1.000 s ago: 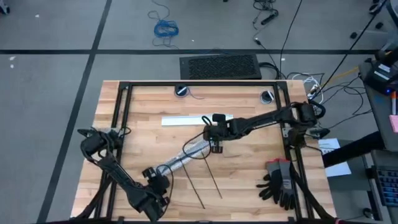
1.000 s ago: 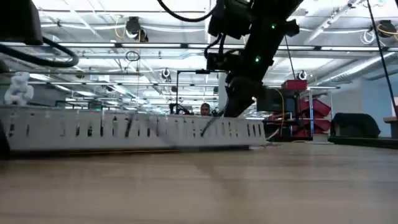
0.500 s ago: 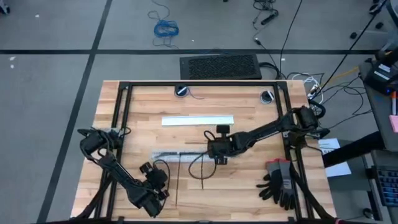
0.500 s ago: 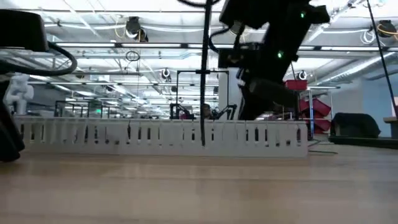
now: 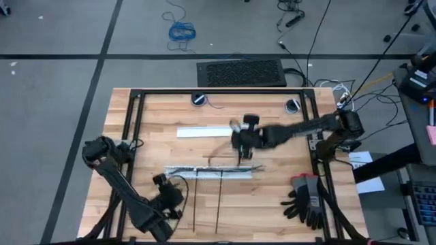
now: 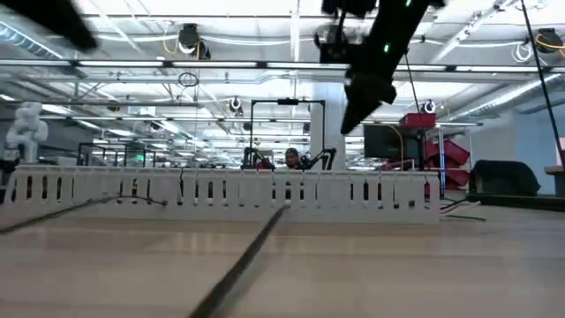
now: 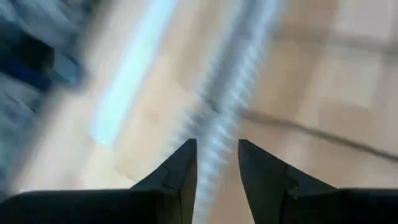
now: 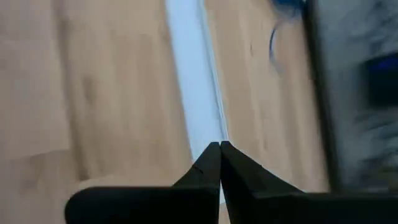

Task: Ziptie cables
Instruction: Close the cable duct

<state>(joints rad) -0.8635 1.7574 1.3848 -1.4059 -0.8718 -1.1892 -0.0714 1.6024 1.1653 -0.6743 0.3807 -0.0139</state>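
Note:
A white slotted strip (image 5: 211, 172) lies across the table's middle and stands as a low wall in the low view (image 6: 221, 190). The thin grey cables (image 5: 182, 171) run along its whole length; several wires stick out of its right end. Two dark zipties (image 5: 193, 204) (image 5: 219, 203) lie flat, pointing at the near edge; one crosses the low view's foreground (image 6: 238, 265). My right gripper (image 5: 242, 145) hangs shut above the table between the two white strips, holding nothing. My left gripper (image 5: 167, 194) is open near the slotted strip's left end (image 7: 217, 124), touching nothing.
A second, plain white strip (image 5: 216, 131) lies farther back (image 8: 196, 93). Black gloves (image 5: 306, 199) lie at the near right corner. A black frame (image 5: 218, 92) rims the table. Bare wood shows on the near right, between the zipties and the gloves.
My right gripper has risen and gone toward the far edge, away from the slotted strip. The strip, slanted and partly lifted a second ago, now lies flat across the table. The ziptie that hung upright below my right gripper now lies on the table. My left gripper has drawn back slightly.

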